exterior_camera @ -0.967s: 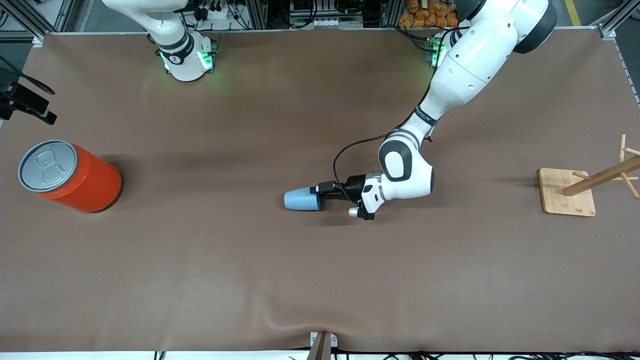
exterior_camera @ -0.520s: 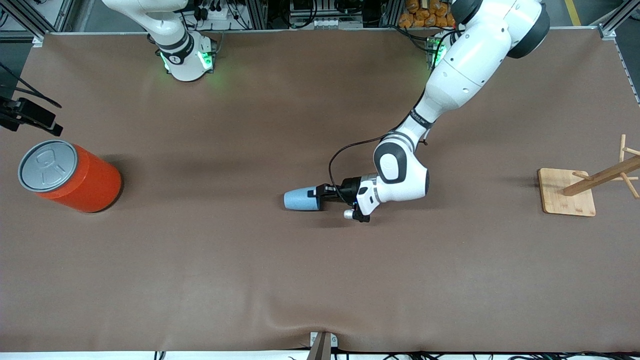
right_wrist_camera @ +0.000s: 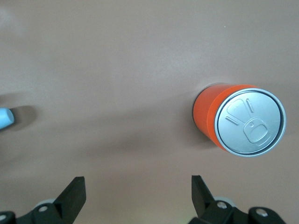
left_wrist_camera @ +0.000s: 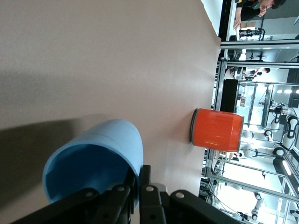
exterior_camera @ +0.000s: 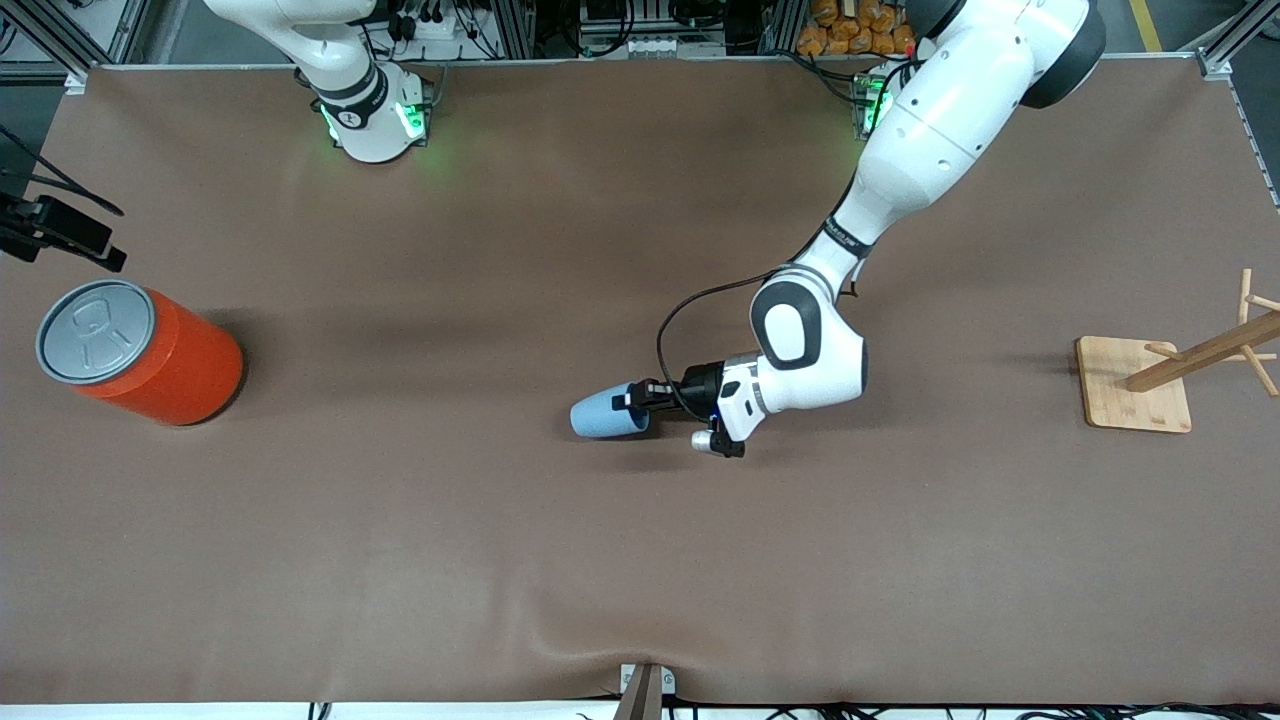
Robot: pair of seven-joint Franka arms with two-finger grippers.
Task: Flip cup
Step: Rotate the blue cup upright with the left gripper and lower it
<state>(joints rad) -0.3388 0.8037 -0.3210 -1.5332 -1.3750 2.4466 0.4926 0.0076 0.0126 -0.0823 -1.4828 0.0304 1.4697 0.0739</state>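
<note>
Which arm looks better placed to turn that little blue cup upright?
The left: its pincer is shut on the cup rim. The right pincer hangs open over the table near the orange can.

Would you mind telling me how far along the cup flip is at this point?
Done: the left gripper has shut on the rim of the cup, which lies on its side. In hand: that grip. Left: turning the cup upright and releasing it. The right gripper waits open above the orange can.

Robotics lab, aluminium framing (exterior_camera: 60, 40), cable clutter (exterior_camera: 620, 30), more robot rigs (left_wrist_camera: 280, 135)
</note>
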